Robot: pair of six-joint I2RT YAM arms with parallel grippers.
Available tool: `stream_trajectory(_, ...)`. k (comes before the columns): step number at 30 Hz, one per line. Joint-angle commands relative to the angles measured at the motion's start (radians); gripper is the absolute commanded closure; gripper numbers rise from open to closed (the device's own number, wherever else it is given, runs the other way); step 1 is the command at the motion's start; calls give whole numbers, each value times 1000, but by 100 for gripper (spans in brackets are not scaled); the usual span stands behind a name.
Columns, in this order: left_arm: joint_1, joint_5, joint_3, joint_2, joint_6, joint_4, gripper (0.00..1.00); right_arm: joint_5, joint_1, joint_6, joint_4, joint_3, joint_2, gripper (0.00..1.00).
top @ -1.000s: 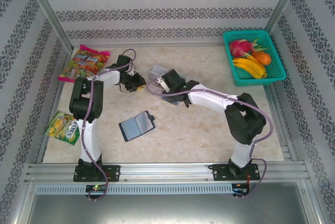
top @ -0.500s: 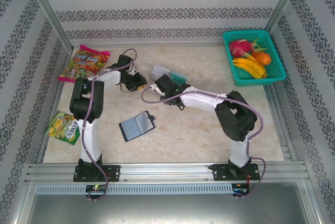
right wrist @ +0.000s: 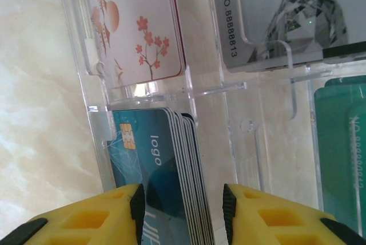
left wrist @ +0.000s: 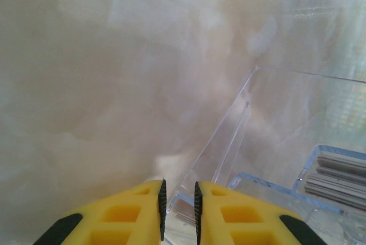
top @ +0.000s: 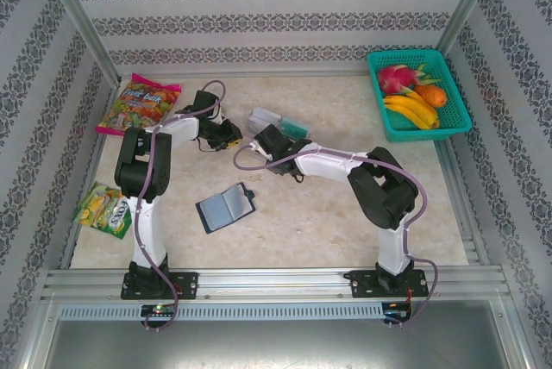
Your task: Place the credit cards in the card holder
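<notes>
1. The left gripper [left wrist: 178,210] has its fingers almost together. They look to pinch the clear tray's [left wrist: 246,107] wall.
2. The card holder [top: 226,206] lies open and flat, well apart from the tray. Its long side runs left to right, slightly slanted.
3. No card looks put in yet.
4. The right gripper [right wrist: 183,199] has its fingers apart around the blue cards [right wrist: 166,165]. The cards lie flat in a stack in the tray, long side toward the gripper.
</notes>
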Motion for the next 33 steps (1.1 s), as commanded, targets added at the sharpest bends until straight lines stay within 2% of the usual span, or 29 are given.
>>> stream_trajectory(1,-12,16,-7,-14,-10,26,76,32,-12,1,2,2,26,59)
stream_trajectory(11,-11,17,-11,-19,-8,25,76,116,-10,13,39,-6,38,63)
stream_trajectory(19,-12,30,-14,-14,-17,38,76,160,-10,24,41,0,35,83)
stream_trajectory(24,-12,31,-11,-14,-18,38,76,141,-12,27,36,4,33,83)
stream_trajectory(33,-12,31,-9,-14,-16,34,76,56,-56,51,10,27,31,76)
